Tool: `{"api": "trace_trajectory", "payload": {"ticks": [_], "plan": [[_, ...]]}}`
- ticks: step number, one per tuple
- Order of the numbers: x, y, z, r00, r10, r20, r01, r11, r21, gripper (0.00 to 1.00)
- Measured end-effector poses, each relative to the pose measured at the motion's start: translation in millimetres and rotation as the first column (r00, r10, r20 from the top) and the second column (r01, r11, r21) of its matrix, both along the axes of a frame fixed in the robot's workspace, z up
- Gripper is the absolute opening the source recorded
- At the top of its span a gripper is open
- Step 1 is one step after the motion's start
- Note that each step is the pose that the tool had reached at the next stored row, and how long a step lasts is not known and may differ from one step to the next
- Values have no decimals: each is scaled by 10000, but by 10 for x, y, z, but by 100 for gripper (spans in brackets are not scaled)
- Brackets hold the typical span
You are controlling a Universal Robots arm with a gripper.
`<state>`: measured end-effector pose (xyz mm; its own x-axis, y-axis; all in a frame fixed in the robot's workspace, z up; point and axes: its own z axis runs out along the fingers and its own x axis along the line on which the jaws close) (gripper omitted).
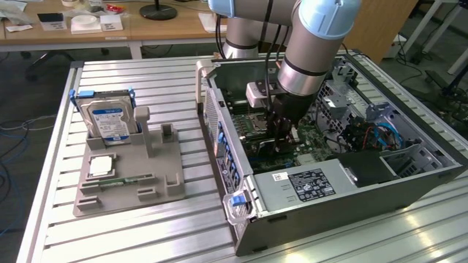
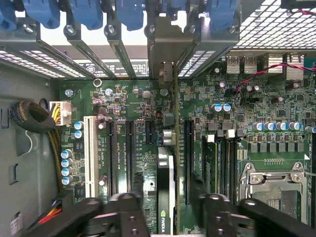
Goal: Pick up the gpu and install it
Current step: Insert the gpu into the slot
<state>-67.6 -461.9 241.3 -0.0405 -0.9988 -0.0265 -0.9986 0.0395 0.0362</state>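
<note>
The gripper (image 1: 281,143) is lowered into the open case (image 1: 351,205) at centre frame. In the wrist view its fingers (image 2: 126,213) are spread, touching nothing; the gpu (image 2: 167,187) is seen edge-on between them, standing on the motherboard (image 2: 256,148).

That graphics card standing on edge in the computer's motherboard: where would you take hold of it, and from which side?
Probably by its free long top edge, coming straight down from the case's open side. The gpu stands upright on edge on the motherboard, with slots close beside it, so only its two flat faces are easy to pinch. The gripper sits straddling that edge, one finger on each face.
</note>
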Motion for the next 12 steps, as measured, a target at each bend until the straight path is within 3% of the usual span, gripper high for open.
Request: {"api": "trace_trajectory", "payload": {"ticks": [1,6,12], "plan": [[0,0,0,10000,0,0,0,10000,0,52],[0,0,8,10000,0,-1,0,10000,-3,52],[0,1,95,10000,0,0,0,10000,-1,52]]}}
